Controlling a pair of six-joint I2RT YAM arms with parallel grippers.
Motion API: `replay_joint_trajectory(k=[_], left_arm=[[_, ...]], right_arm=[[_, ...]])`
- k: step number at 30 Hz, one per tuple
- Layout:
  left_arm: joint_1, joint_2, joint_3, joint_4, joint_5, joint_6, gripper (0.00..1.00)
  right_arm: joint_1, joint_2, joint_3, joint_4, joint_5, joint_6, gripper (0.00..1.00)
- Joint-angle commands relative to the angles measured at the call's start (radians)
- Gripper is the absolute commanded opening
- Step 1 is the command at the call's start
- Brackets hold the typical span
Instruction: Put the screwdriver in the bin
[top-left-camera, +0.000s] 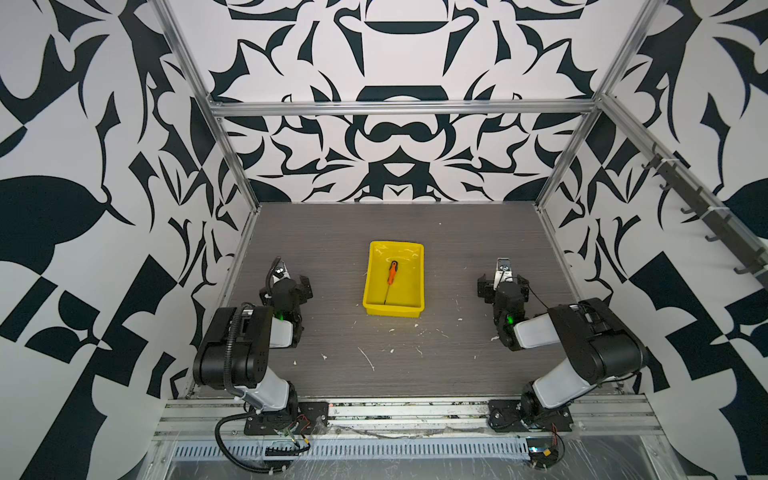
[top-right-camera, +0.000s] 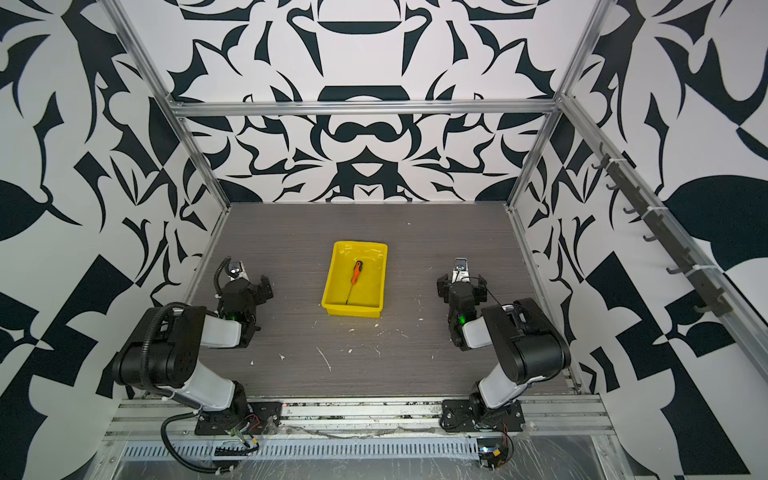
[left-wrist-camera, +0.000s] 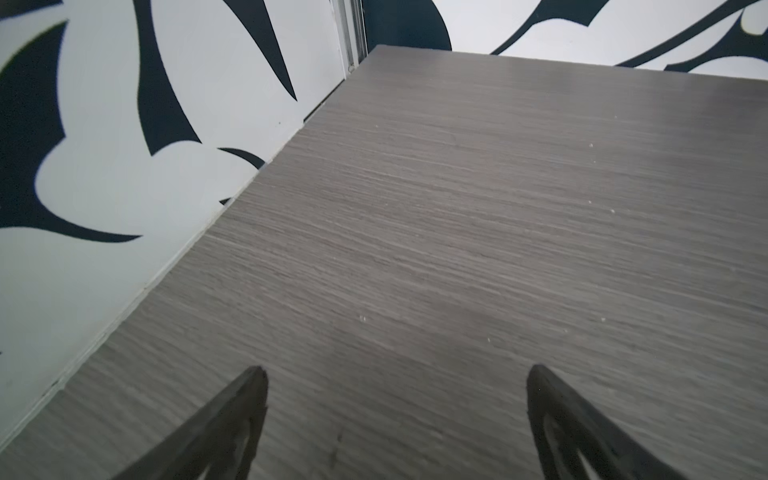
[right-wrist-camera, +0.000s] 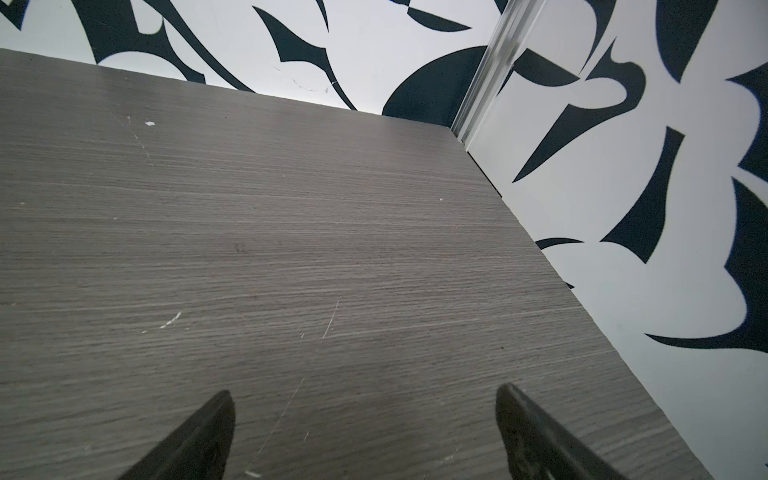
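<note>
From my remote station I see the grey wood-grain table ringed by black-and-white patterned walls. My two arms sit folded at its sides, well apart from the yellow bin standing mid-table in both top views. The left gripper and the right gripper both hover over bare tabletop, jaws spread wide and grasping nothing. Inside the bin lies the screwdriver, orange handle toward the back wall, thin shaft pointing at the near wall. White debris flecks dot the table in front.
</note>
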Motion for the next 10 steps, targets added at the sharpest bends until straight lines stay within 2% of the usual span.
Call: replay_joint_trajectory(k=[1, 4, 10], left_arm=[[0.005, 0.008, 0.025, 0.099, 0.025, 0.012, 1.0], [0.005, -0.013, 0.042, 0.026, 0.045, 0.007, 1.0], [0.004, -0.006, 0.037, 0.048, 0.045, 0.012, 1.0]], right_arm=[[-0.005, -0.008, 0.017, 0.017, -0.001, 0.014, 1.0], [-0.021, -0.009, 0.028, -0.007, -0.027, 0.033, 1.0], [-0.032, -0.016, 0.023, -0.007, -0.044, 0.03, 1.0]])
